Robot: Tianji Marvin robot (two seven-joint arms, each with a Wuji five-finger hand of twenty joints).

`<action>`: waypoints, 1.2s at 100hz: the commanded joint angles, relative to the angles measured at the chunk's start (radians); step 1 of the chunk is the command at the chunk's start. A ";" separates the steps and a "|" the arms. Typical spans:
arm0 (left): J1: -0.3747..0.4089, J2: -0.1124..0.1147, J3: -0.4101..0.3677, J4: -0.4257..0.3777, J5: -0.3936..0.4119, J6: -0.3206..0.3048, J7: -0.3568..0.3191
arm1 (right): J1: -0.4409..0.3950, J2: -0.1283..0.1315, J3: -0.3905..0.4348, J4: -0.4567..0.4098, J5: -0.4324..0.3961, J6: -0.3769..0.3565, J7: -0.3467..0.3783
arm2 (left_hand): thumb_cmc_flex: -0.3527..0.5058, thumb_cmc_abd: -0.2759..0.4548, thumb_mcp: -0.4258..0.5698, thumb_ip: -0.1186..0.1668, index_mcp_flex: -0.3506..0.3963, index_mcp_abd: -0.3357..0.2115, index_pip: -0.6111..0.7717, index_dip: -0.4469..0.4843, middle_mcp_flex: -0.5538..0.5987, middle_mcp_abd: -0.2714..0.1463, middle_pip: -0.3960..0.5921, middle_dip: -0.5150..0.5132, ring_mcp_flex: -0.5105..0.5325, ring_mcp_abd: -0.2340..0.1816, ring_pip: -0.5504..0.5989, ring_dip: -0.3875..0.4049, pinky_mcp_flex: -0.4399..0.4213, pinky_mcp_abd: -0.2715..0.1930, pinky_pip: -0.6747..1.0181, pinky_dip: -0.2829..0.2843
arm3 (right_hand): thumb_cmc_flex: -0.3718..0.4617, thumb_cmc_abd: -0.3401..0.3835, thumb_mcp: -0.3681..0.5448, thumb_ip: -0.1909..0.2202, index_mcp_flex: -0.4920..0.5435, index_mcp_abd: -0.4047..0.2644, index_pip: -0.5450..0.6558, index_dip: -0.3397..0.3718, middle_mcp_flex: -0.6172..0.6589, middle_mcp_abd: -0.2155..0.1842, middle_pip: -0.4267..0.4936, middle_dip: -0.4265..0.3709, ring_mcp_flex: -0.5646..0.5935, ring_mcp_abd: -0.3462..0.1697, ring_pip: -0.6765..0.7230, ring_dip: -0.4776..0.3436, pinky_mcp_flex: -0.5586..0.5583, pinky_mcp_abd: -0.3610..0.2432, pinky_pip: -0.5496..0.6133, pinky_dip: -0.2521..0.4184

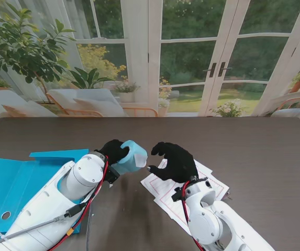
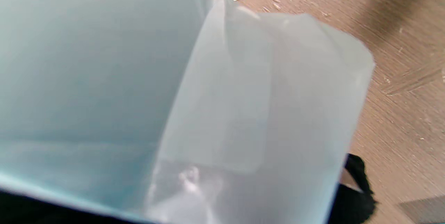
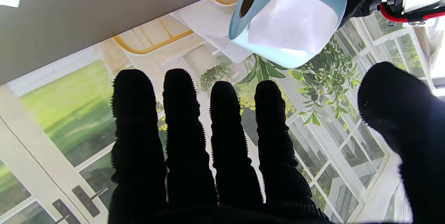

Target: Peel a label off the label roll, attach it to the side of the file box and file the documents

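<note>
- The blue file box [image 1: 13,180] is lying flat and opened out on the dark table [image 1: 265,157] at my left, its panels spreading from under the left arm; I am seeing nothing inside it.
- The documents [image 1: 163,191], white sheets with red ruled borders, are sitting in a loose stack on the table beneath my right hand, not in the box.
- My left hand [image 1: 114,150], gloved in black, is gripping the label roll [image 1: 131,157] and holding it raised off the table, just to the right of the file box.
- My right hand [image 1: 177,161] is hovering with fingers curled but apart, holding nothing; its fingertips are sitting just beside the roll, and I cannot tell whether they are touching it.
- The right wrist camera is showing what the stand view is hiding: four fingers [image 3: 180,130] lined up side by side with the thumb set well apart, the roll's hollow core, and a white label lying on the pale blue backing.
- The left wrist camera is filling almost wholly with the translucent blue backing [image 2: 243,112] at close range, with a corner of white paper and wood-grain table beyond it.
</note>
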 commanded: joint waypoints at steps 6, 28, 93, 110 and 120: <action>0.012 -0.008 -0.014 -0.037 -0.011 0.002 -0.020 | -0.003 -0.022 -0.028 -0.002 -0.003 0.020 -0.018 | 0.208 0.116 0.254 0.103 0.134 0.171 0.233 0.078 0.045 -0.212 0.091 -0.022 0.031 -0.204 0.129 -0.012 0.072 -0.059 0.275 0.005 | -0.060 -0.070 0.039 -0.031 -0.030 0.011 -0.004 -0.007 -0.033 -0.002 -0.018 0.017 -0.031 -0.004 -0.004 0.015 -0.374 -0.006 0.026 -0.013; 0.041 -0.006 -0.035 -0.070 -0.030 0.013 -0.023 | 0.019 -0.045 -0.081 0.022 -0.003 0.096 -0.081 | 0.208 0.118 0.256 0.103 0.128 0.175 0.233 0.080 0.044 -0.208 0.093 -0.025 0.031 -0.196 0.130 -0.014 0.071 -0.048 0.269 0.004 | -0.032 -0.073 0.046 -0.030 -0.071 0.041 -0.019 -0.012 -0.068 0.008 -0.011 0.023 -0.054 0.002 -0.001 0.018 -0.385 -0.008 0.024 -0.014; 0.061 -0.015 -0.047 -0.103 -0.082 0.031 -0.008 | 0.019 -0.055 -0.129 0.015 -0.030 0.143 -0.120 | 0.201 0.128 0.264 0.097 0.118 0.183 0.231 0.087 0.044 -0.206 0.092 -0.025 0.030 -0.185 0.127 -0.018 0.070 -0.024 0.260 0.007 | -0.018 -0.116 0.066 -0.033 -0.024 0.035 -0.066 -0.039 -0.058 0.021 -0.015 0.008 -0.048 0.011 0.010 0.014 -0.392 -0.001 0.025 -0.024; 0.063 -0.012 -0.048 -0.105 -0.084 0.024 -0.015 | 0.037 -0.063 -0.155 0.044 -0.053 0.170 -0.159 | 0.199 0.132 0.268 0.095 0.115 0.182 0.231 0.088 0.044 -0.205 0.091 -0.024 0.030 -0.181 0.126 -0.018 0.069 -0.018 0.255 0.005 | -0.017 -0.103 0.059 -0.032 -0.046 0.058 -0.069 -0.039 -0.058 0.023 -0.010 0.008 -0.049 0.016 0.014 0.015 -0.391 0.000 0.032 -0.024; 0.063 -0.011 -0.046 -0.104 -0.087 0.017 -0.021 | 0.049 -0.067 -0.167 0.060 -0.069 0.182 -0.182 | 0.193 0.148 0.265 0.090 0.113 0.183 0.230 0.089 0.044 -0.204 0.089 -0.022 0.030 -0.180 0.125 -0.018 0.069 -0.014 0.253 0.003 | -0.012 -0.102 0.057 -0.029 -0.033 0.058 -0.056 -0.034 -0.047 0.023 -0.003 0.009 -0.039 0.017 0.021 0.017 -0.385 0.001 0.038 -0.024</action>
